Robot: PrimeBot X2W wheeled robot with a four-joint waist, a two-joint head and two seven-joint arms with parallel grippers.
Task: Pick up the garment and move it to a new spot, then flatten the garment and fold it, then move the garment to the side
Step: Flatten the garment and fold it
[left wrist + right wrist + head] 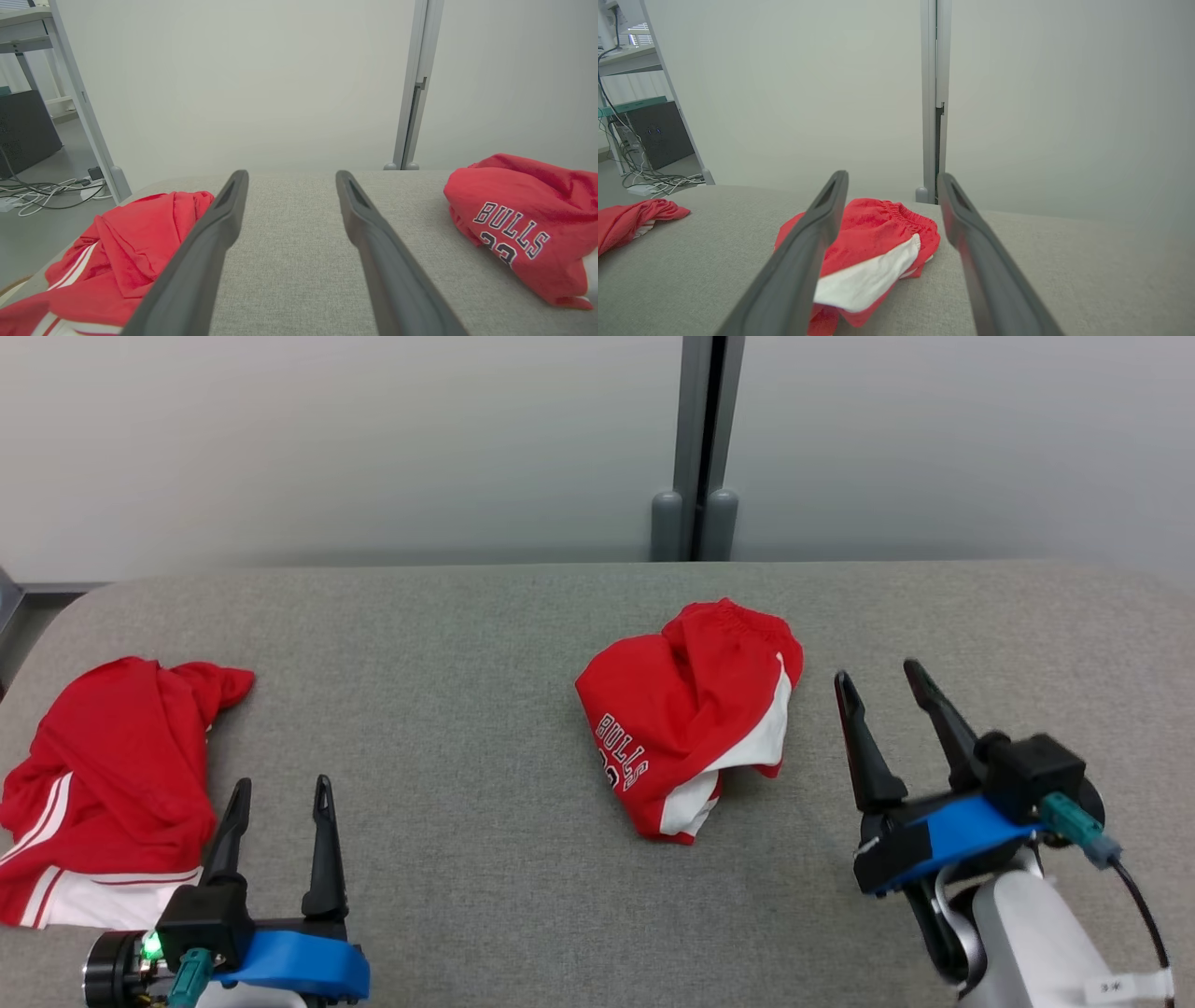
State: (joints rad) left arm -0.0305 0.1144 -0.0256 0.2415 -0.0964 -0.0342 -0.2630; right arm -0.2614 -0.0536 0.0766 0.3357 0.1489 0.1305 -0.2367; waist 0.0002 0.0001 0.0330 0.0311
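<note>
A crumpled red garment (695, 714) with white panels and "BULLS" lettering lies bunched at the middle of the grey table (467, 709). In the left wrist view this garment (523, 224) sits at the right, and in the right wrist view the garment (878, 247) lies just ahead between the fingers. My right gripper (880, 677) hovers open to its right, a short gap away, holding nothing. My left gripper (283, 789) stands open near the front left, empty. A second red garment (103, 784) with white stripes lies heaped at the table's left end, beside my left gripper.
A pale partition wall (373, 439) with a grey post (695, 448) runs along the table's far edge. Past the table's left end in the left wrist view are floor cables (42, 191) and a dark cabinet (23, 130).
</note>
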